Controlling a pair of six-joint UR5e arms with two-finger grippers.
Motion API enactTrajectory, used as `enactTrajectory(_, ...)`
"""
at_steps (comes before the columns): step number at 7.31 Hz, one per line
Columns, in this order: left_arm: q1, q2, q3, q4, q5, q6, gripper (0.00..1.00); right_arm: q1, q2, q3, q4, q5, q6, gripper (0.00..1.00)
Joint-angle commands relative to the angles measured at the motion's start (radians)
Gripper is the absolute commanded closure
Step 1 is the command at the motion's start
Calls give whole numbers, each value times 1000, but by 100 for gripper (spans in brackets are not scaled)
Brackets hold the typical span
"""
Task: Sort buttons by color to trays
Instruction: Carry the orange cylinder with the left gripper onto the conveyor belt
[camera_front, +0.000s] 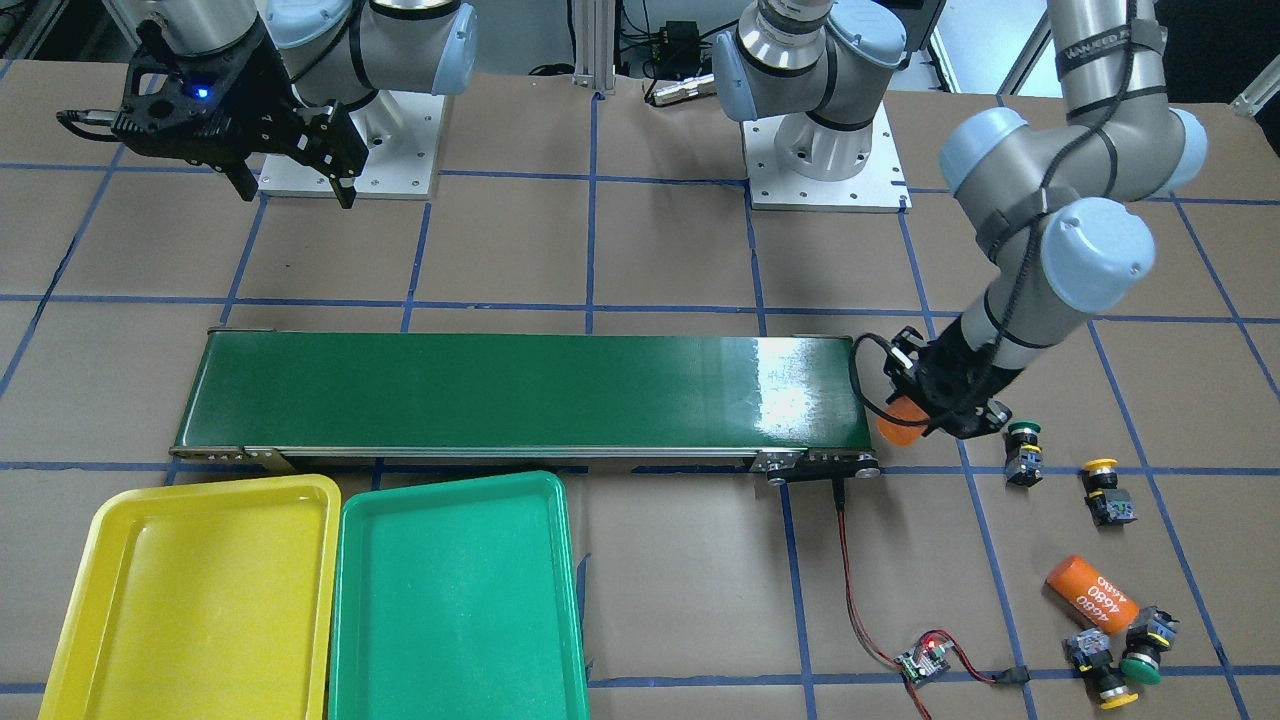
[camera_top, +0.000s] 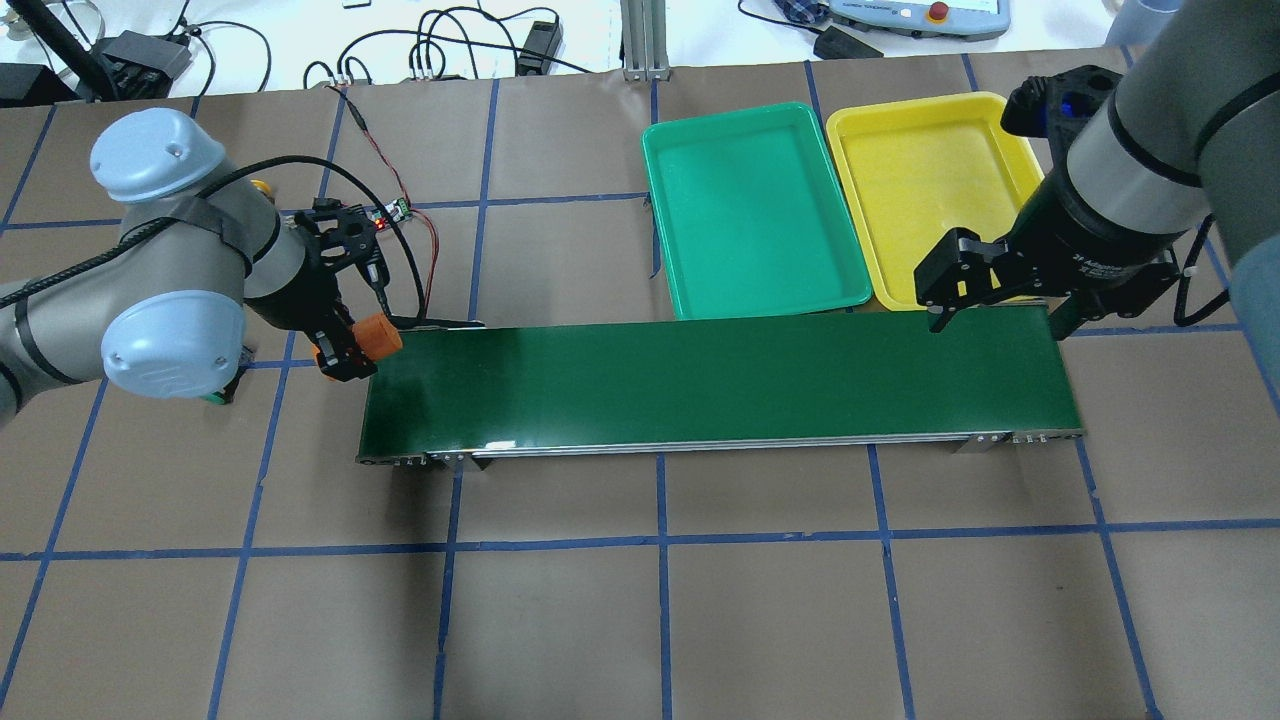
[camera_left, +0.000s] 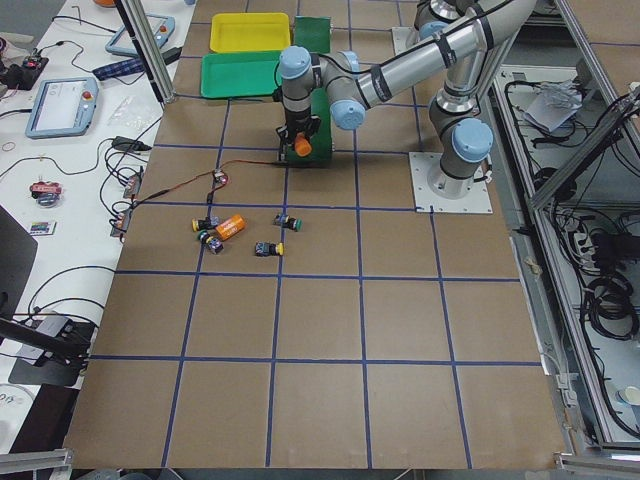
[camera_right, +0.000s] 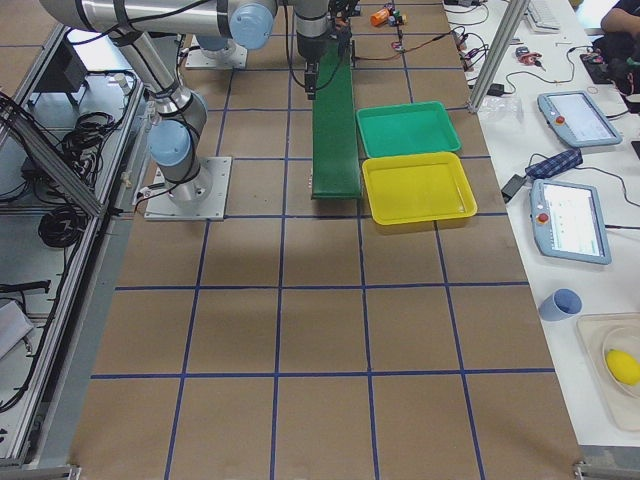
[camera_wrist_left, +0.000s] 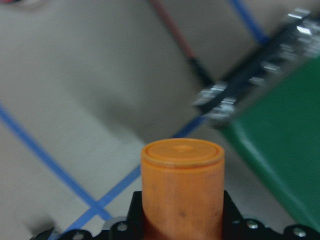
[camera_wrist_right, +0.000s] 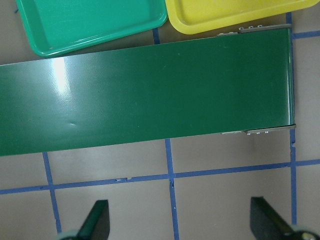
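My left gripper (camera_front: 920, 405) is shut on an orange cylinder (camera_front: 897, 425) just off the conveyor's end; the left wrist view shows the cylinder (camera_wrist_left: 182, 190) upright between the jaws. Four buttons lie on the table beyond it: a green one (camera_front: 1023, 452), a yellow one (camera_front: 1105, 492), and a green one (camera_front: 1145, 650) and a yellow one (camera_front: 1100, 665) close together. The yellow tray (camera_front: 200, 590) and the green tray (camera_front: 455, 590) are empty. My right gripper (camera_top: 1000, 322) is open and empty above the conveyor's other end, beside the yellow tray (camera_top: 930, 180).
The dark-green conveyor belt (camera_front: 520, 390) runs across the table's middle. A second orange cylinder marked "4680" (camera_front: 1092, 592) lies among the buttons. A small circuit board (camera_front: 925, 660) with red wires lies near the conveyor's end.
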Motion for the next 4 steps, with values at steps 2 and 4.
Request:
enactTrajectory(2,-94,-20,-8,6,8,169,100,-8,0,1,-7,-4,-11,0)
enactTrajectory(4,-100,-20,-26,6,11,168,84,-2,-3,6,-5,8,-1,0)
